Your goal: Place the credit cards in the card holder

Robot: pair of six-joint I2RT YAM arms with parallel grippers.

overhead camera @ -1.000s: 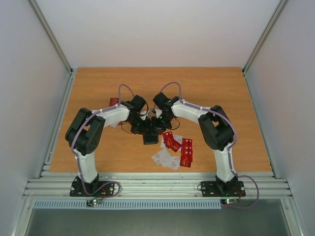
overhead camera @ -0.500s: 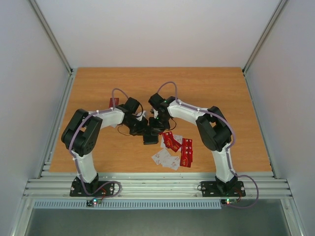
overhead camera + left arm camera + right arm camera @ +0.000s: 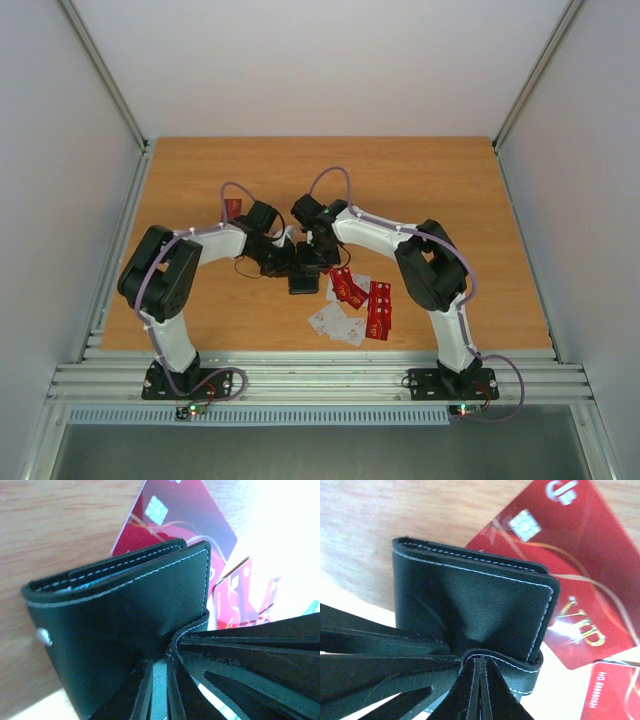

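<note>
The black card holder (image 3: 303, 280) lies on the wooden table between both grippers. It fills the left wrist view (image 3: 125, 615) and the right wrist view (image 3: 475, 610), folded shut. My left gripper (image 3: 289, 263) and right gripper (image 3: 318, 258) each reach to its strap from opposite sides. Their fingers show in front of the leather. Red credit cards (image 3: 349, 288) lie just right of the holder, one close behind it (image 3: 570, 580) (image 3: 175, 520). White credit cards (image 3: 336, 322) lie nearer the front.
More red cards (image 3: 379, 310) lie right of the white ones. A single red card (image 3: 232, 208) lies behind the left arm. The table's metal rail (image 3: 300, 375) runs along the near edge, and grey walls close in both sides.
Both arms have shifted a little to the left and their wrists have drawn closer together over the card holder. The holder stays in about the same place.
</note>
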